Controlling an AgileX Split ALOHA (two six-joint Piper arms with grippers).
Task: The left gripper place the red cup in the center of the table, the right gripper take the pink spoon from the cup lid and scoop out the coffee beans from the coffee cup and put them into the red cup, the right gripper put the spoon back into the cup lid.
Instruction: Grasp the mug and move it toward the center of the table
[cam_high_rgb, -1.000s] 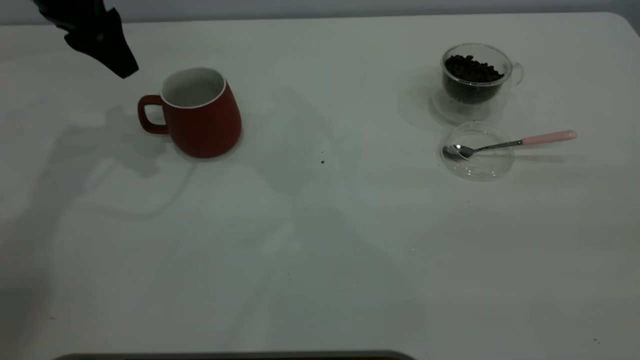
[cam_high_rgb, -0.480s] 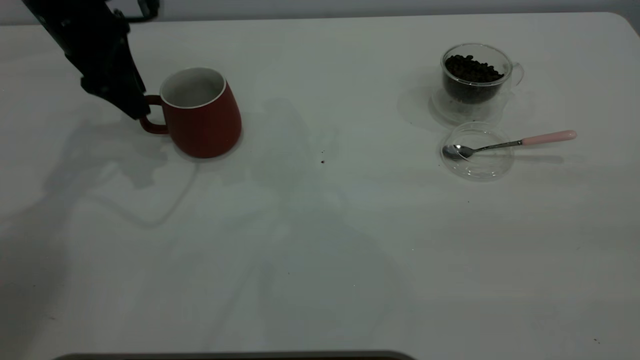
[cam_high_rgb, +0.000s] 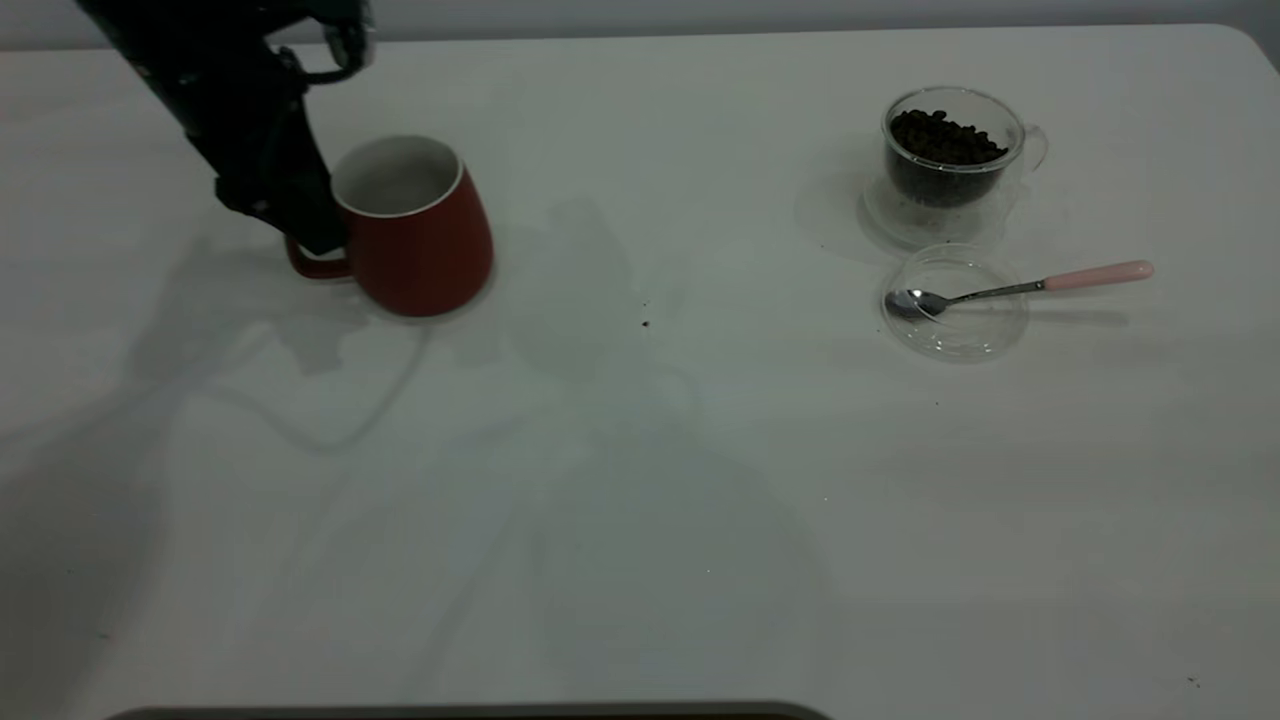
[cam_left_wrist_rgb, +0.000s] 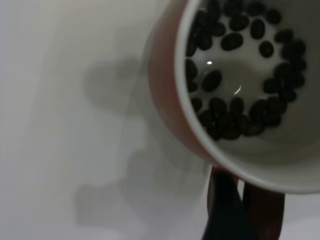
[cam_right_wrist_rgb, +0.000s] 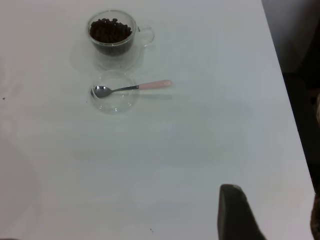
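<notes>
The red cup (cam_high_rgb: 420, 245) stands at the table's left, upright, with its handle (cam_high_rgb: 312, 266) toward my left gripper (cam_high_rgb: 305, 232). In the left wrist view the cup (cam_left_wrist_rgb: 170, 100) holds several coffee beans (cam_left_wrist_rgb: 235, 107). One dark finger (cam_left_wrist_rgb: 225, 210) lies against the handle (cam_left_wrist_rgb: 265, 210), and the gripper is open around it. The glass coffee cup (cam_high_rgb: 950, 155), full of beans, stands at the far right. The pink-handled spoon (cam_high_rgb: 1020, 288) rests with its bowl in the clear cup lid (cam_high_rgb: 955, 325). My right gripper (cam_right_wrist_rgb: 275, 220) is open, well away from the spoon (cam_right_wrist_rgb: 132, 88).
The white table (cam_high_rgb: 700, 480) has a small dark speck (cam_high_rgb: 645, 323) near its middle. The table's right edge (cam_right_wrist_rgb: 287, 100) shows in the right wrist view, with dark floor beyond it.
My left gripper came down from the far left corner to the red cup's handle. The cup has shifted slightly right. Spoon, lid and coffee cup have not moved.
</notes>
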